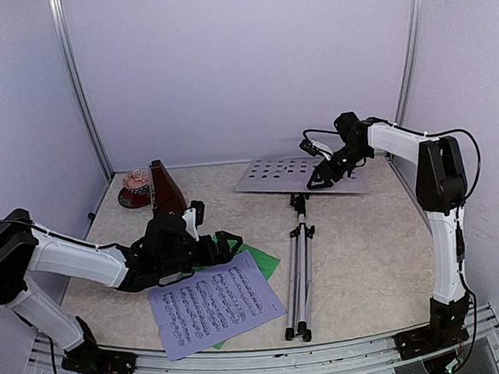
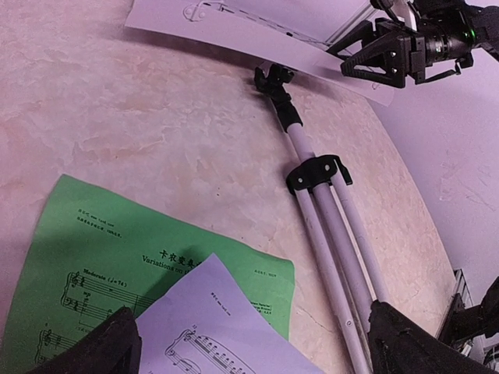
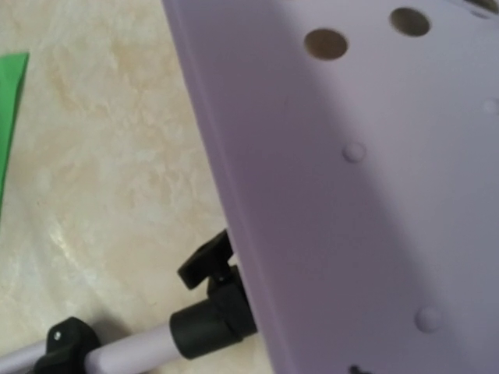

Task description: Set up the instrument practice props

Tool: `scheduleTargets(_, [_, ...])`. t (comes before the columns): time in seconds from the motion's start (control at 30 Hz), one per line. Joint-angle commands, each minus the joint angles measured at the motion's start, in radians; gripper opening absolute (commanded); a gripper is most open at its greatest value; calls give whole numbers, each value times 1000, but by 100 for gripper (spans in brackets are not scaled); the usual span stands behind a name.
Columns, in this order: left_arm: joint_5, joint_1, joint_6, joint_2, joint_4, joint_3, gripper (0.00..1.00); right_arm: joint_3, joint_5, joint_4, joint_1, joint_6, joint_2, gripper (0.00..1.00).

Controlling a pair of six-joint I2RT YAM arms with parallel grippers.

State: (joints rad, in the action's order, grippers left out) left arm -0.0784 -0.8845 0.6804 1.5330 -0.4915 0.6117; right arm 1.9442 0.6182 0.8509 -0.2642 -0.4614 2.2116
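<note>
The silver music stand [image 1: 299, 260] lies flat on the table, its folded legs pointing toward the near edge. Its perforated grey desk [image 1: 291, 174] lies at the back. My right gripper [image 1: 320, 180] is at the desk's near edge and is closing on it; it also shows in the left wrist view [image 2: 337, 62]. The desk [image 3: 366, 179] fills the right part of the right wrist view and hides the fingers. My left gripper [image 1: 229, 244] is open and empty, low over the green sheet [image 2: 117, 249]. The lavender sheet [image 1: 213, 308] partly overlaps the green one. The brown metronome [image 1: 166, 189] stands at the back left.
A small pink and dark red object [image 1: 135, 188] sits just left of the metronome. The stand's black clamp [image 2: 316, 171] and tubes lie just right of the sheets. Enclosure walls and aluminium posts [image 1: 80, 87] surround the table.
</note>
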Motion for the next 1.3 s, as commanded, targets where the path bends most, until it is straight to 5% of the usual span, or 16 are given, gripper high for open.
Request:
scheduleTargets(0.0, [2, -6, -6, 25, -40, -10, 99, 69, -30, 75, -27, -24, 51, 50])
scheduleTargets(0.47, [-2, -5, -24, 38, -52, -6, 99, 170, -81, 184, -73, -74, 129, 26])
scheduleTargets(1.03, [-9, -4, -27, 51, -61, -2, 99, 234, 24, 220, -59, -98, 209, 25])
scheduleTargets(1.27, [-6, -2, -28, 63, -60, 12, 99, 245, 0, 206, -59, -89, 181, 0])
